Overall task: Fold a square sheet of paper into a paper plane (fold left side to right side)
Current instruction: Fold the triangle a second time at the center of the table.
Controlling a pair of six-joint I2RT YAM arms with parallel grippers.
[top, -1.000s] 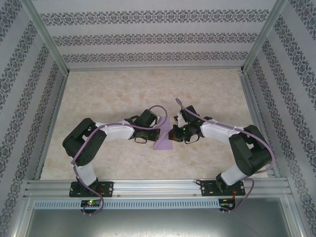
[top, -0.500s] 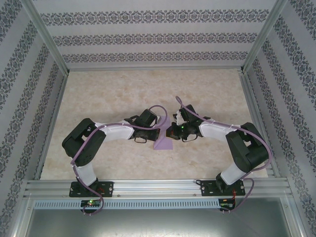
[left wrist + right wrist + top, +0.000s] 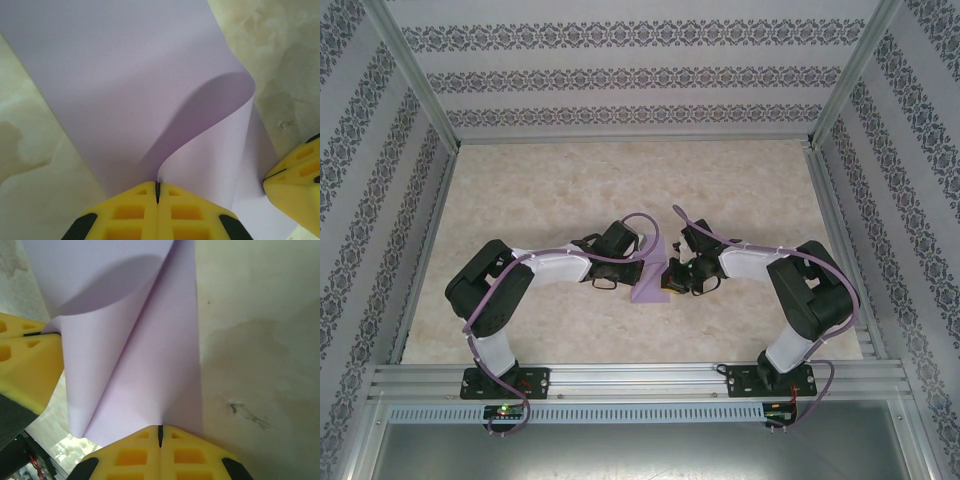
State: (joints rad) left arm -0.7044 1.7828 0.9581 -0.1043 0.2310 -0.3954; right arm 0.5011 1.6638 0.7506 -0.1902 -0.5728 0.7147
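Patterned wallpaper panels and an aluminium frame enclose a beige marbled worktop (image 3: 570, 190). The lilac square sheet of paper (image 3: 648, 288) lies at the centre of the worktop, between the two arms. The left pincer (image 3: 157, 189) is clenched, its yellow fingers pressed together on one edge of the sheet. From this grip the paper rises and curls over in a smooth, uncreased bend. The right pincer (image 3: 160, 431) is likewise shut but holds nothing, its tips resting on top of the paper, just beside the left pincer. Under the raised curl, the remainder of the sheet rests flat on the worktop.
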